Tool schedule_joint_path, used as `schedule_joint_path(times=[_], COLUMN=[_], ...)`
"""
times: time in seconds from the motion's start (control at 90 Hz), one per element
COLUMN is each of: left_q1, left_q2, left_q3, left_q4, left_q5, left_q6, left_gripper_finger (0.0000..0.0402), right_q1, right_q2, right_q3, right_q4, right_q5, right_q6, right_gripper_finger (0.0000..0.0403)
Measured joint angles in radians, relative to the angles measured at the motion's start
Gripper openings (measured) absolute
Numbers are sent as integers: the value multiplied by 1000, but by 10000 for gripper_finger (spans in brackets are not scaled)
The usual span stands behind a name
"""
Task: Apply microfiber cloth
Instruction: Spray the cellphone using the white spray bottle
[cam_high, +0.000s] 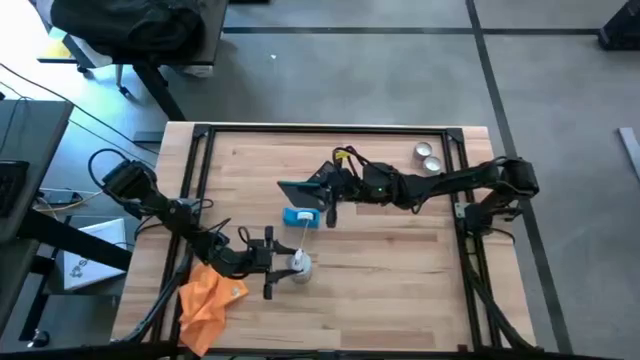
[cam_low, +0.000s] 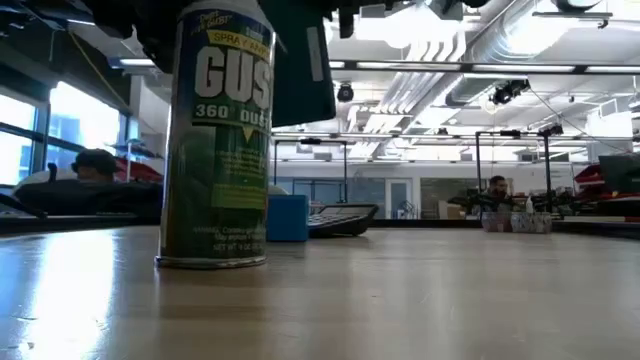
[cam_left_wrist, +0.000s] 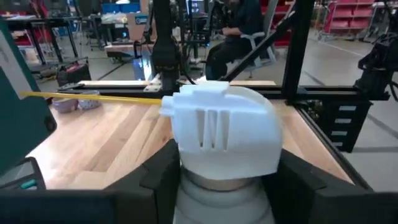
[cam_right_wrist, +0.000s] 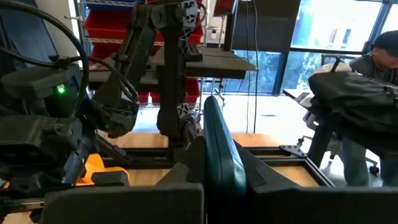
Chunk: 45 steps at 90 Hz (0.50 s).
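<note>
Gripping the spray can (cam_high: 300, 263) just below its white nozzle cap (cam_left_wrist: 225, 134), the left gripper (cam_high: 270, 262) stood near the front of the wooden table (cam_high: 400, 260), its two dark fingers (cam_left_wrist: 158, 177) pressed against either side of the can's neck in the left wrist view. A thin yellow straw (cam_left_wrist: 93, 98) ran out from the nozzle. In the low view the can (cam_low: 216, 135) stood upright on the tabletop, its green label reading "GUS" and "360".

The microfiber cloth (cam_high: 208, 297), bright orange and crumpled, lay at the table's front left corner, at about 8 o'clock from the can and under the left arm; neither gripper touched it. An orange patch of it (cam_right_wrist: 93, 168) also showed in the right wrist view.

The right gripper (cam_high: 330, 195) hung over the middle of the table, clamped on a flat dark teal object (cam_high: 305, 187), seen edge-on between its fingers from the right wrist camera (cam_right_wrist: 219, 158). A small blue box (cam_high: 301, 217) sat at 12 o'clock from the can, just beneath that gripper. Two small metal cups (cam_high: 429, 157) rested near the back right corner. A person sat beyond the table in the room.
</note>
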Motion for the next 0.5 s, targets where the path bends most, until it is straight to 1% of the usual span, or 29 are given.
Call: schedule_joint_path(times=[0.056, 0.133, 0.222, 0.3, 0.4, 0.5], left_q1=[0, 0, 0, 0, 0, 1], left_q2=[0, 0, 0, 2, 2, 2], left_q3=[0, 0, 0, 0, -1, -1], left_q4=[0, 0, -2, -6, -5, -1], left_q5=[0, 6, 25, 45, 69, 81], left_q6=[1, 0, -9, -18, -19, -24], left_gripper_finger=[162, 190, 231, 257, 276, 284], right_q1=[7, 19, 41, 67, 103, 138], right_q2=[0, -10, -35, -65, -97, -107], right_q3=[0, 0, 0, 0, 0, 0], right_q4=[-3, -32, -96, -141, -154, -160], right_q5=[4, 30, 110, 184, 246, 270], right_q6=[-9, -11, -17, -19, -19, -20], right_gripper_finger=[1, 1, 1, 1, 1, 1])
